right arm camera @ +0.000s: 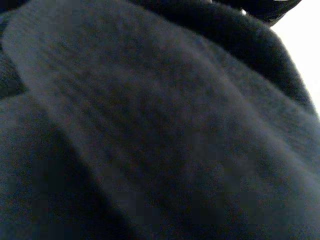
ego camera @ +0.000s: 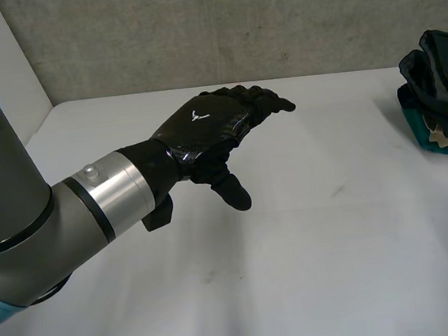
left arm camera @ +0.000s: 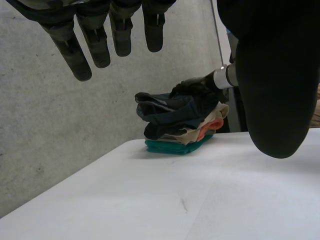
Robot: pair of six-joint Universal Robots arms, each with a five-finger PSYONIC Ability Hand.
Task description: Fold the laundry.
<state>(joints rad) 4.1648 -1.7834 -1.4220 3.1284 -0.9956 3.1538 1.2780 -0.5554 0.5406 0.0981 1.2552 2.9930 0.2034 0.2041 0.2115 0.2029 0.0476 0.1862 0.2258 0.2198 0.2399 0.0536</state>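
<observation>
Head view: black left hand point(ego camera: 204, 130), fingers point(left arm camera: 75, 50) straight, apart, empty; multicoloured stack of folded clothes point(left arm camera: 175, 117) well beyond fingertips on white tabletop point(ego camera: 311, 247); seemingly between garments, next needs a fresh piece.

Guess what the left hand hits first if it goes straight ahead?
Probably the clothes pile; the left hand points roughly at it, nothing shows between them, though depth is unclear.

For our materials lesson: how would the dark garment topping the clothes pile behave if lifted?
Probably floppy: the dark garment lies crumpled in soft folds, so it should sag. Likely light, being only cloth. Lifting it may disturb the uneven pile beneath.
</observation>
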